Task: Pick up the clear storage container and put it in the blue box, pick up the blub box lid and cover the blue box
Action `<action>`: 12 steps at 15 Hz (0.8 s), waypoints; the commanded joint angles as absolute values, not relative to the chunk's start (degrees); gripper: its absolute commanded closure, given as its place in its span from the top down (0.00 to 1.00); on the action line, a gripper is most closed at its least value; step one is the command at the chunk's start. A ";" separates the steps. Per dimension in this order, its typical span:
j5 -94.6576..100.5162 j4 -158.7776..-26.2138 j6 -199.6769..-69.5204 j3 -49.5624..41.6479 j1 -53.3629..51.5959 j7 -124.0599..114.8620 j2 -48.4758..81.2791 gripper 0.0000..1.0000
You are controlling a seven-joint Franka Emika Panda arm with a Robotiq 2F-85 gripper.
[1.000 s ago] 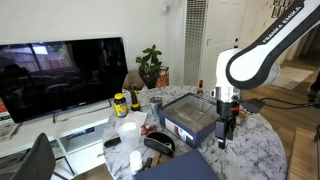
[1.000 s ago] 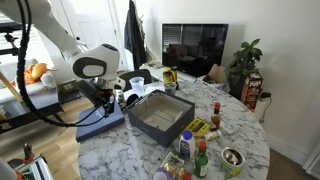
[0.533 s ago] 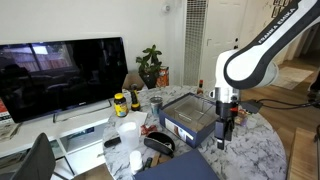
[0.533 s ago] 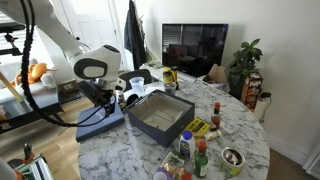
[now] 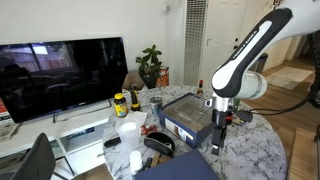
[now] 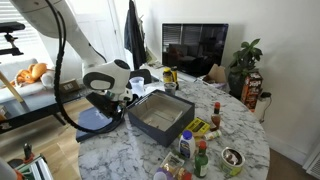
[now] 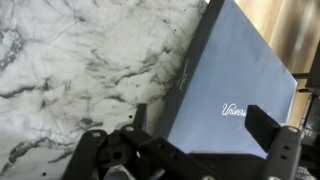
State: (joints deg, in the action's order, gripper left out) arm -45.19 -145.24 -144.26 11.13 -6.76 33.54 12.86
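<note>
The blue box (image 5: 188,118) stands open on the marble table and also shows in an exterior view (image 6: 158,117). Something pale lies inside it; I cannot tell whether it is the clear storage container. The blue box lid (image 6: 97,120) lies flat on the table beside the box. In the wrist view the lid (image 7: 235,75) carries white lettering. My gripper (image 7: 205,130) is open and empty, just above the lid, with its fingers on either side of the lid's near end. It also shows in both exterior views (image 5: 215,137) (image 6: 112,107).
Sauce bottles (image 6: 200,152) and jars stand at the table's near edge. A white cup (image 5: 127,132) and a yellow-lidded jar (image 5: 120,103) stand beside the box. A TV (image 5: 60,75) and a plant (image 5: 150,65) are behind the table.
The arm has bent and the gripper has come down closer to the lid. The box and the lid have not moved.
</note>
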 commanded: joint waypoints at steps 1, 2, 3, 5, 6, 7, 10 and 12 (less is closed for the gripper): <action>-50.10 -141.83 -147.94 13.46 -4.50 43.11 19.37 1.00; -51.78 -140.73 -148.23 14.13 -3.73 46.24 21.03 1.00; -53.63 -139.84 -148.63 14.70 -3.00 49.22 22.51 1.00; -56.34 -138.06 -148.10 15.12 -1.71 54.04 25.42 1.00; -57.92 -137.23 -147.44 15.24 -0.95 56.46 26.79 1.00; -59.30 -136.40 -146.86 15.19 -0.28 58.60 28.17 1.00; -63.90 -134.23 -145.41 15.01 1.41 64.70 31.45 1.00; -67.34 -132.98 -144.58 14.64 1.98 68.05 33.20 1.00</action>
State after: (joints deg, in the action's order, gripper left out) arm -62.29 -135.51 -146.45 14.20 0.18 62.37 29.79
